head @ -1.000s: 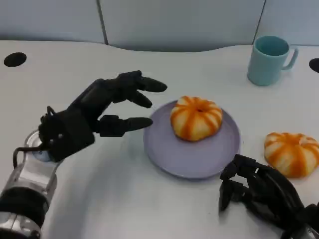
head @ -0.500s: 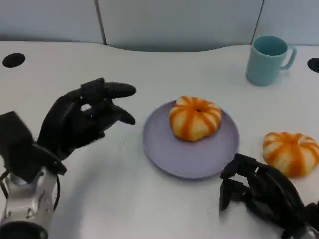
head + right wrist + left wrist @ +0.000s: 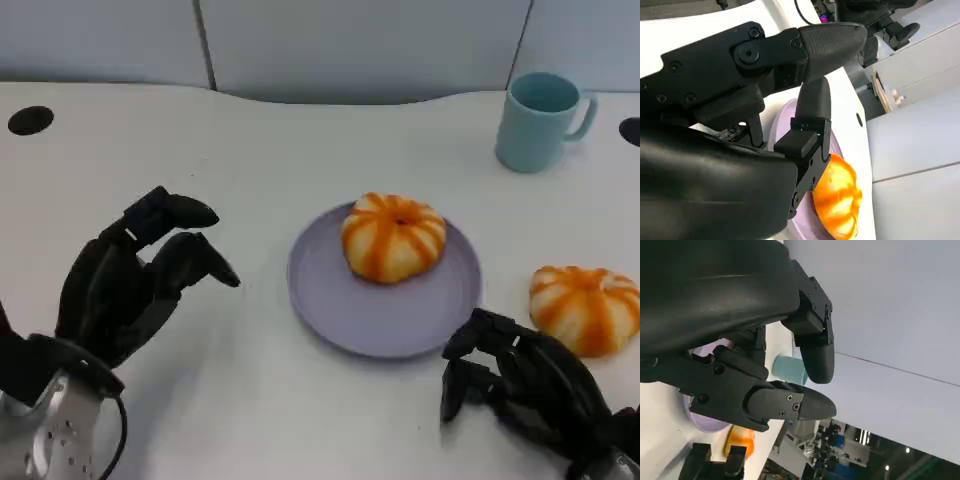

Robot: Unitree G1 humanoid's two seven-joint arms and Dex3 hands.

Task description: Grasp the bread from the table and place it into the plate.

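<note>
Round orange-striped bread (image 3: 393,236) on smooth lilac plate (image 3: 330,300) (both hands empty: left hand (image 3: 130,285) fingers apart, right hand (image 3: 525,385) curled).

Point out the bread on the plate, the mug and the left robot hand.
bread on the plate (image 3: 393,236), head view, top crust.
mug (image 3: 539,122), head view, outer wall.
left robot hand (image 3: 125,285), head view, its back.

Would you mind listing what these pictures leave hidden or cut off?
- Left wrist view: left robot hand covers most of the plate and cup.
- Right wrist view: right robot hand hides part of the bread on the plate.
- Head view: right robot hand is cut off by the lower edge.
</note>
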